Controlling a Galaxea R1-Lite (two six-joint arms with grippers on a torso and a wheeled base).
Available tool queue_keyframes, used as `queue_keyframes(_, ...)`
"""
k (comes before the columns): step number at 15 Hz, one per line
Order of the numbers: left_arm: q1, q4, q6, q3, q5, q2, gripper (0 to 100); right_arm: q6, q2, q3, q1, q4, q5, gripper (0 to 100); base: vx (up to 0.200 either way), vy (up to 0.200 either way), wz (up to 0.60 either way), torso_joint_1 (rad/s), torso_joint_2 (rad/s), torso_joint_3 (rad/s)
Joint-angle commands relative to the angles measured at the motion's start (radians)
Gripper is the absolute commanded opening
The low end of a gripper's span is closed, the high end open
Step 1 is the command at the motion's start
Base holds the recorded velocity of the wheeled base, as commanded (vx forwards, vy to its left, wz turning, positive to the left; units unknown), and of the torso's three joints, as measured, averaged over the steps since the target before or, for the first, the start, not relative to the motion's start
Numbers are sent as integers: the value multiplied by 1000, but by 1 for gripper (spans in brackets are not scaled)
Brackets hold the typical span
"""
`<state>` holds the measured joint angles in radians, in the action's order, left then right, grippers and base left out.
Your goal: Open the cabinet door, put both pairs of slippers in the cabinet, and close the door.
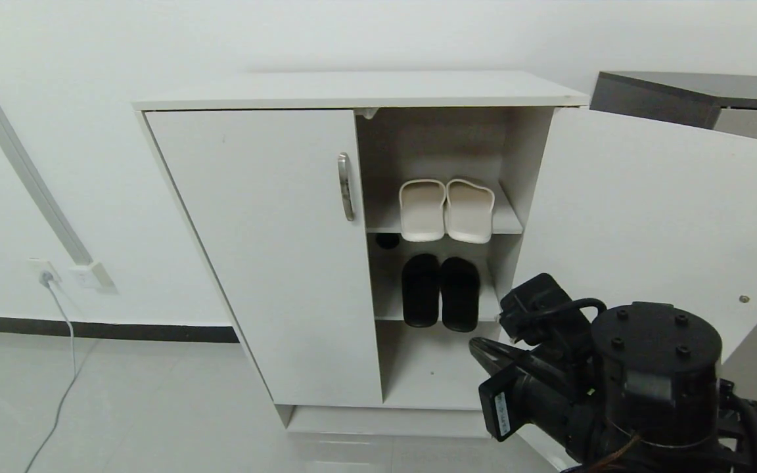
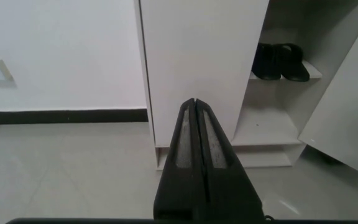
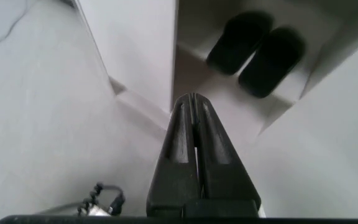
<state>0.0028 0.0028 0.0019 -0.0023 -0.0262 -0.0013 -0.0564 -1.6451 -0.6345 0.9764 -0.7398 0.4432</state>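
The cabinet (image 1: 352, 89) stands white against a white wall (image 1: 122, 66), with a flat top and two doors. Its left door (image 1: 267, 249) is shut and carries an upright metal handle (image 1: 345, 187) at its inner edge; its right door (image 1: 648, 223) is swung wide open toward me. In the open half, the white slippers (image 1: 445, 210) sit side by side and touching on the upper shelf (image 1: 506, 223), their ends hanging a little over its front edge. The black slippers (image 1: 441, 292) lie side by side on the shelf below (image 1: 489, 309). The right gripper (image 3: 194, 102) hangs low in front of the open half, below the black pair and near the open door's lower part, with its fingers pressed together and nothing between them. The left gripper (image 2: 195, 106) is over the floor (image 1: 122, 407), well apart from the cabinet and facing the shut door, with its fingers likewise pressed together and holding nothing. The floor is pale and glossy. A dark baseboard (image 1: 89, 328) runs along the foot of the wall to the cabinet's left, where a socket (image 1: 43, 269) holds a plug with a grey cable (image 1: 66, 368) trailing down across the floor. A grey duct (image 1: 17, 157) slants down the wall to a second box beside the socket. To the cabinet's right stands a dark-topped unit (image 1: 700, 92).
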Motion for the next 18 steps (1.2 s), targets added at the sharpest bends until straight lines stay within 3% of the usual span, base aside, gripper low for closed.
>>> queue_keyframes(1,0,-1,1,-1,0,1,0,0,-7,-1,1,-3,0,0,0,0,0,36,-486,-369)
queue_keyframes(9,0,-1,4,-1,0,1,0,0,-4,-1,1,-4,0,0,0,0,0,87,-472,-357)
queue_keyframes(18,0,-1,1,-1,0,1,0,-2,-21,1,1,-4,0,0,0,0,0,165,-486,-324)
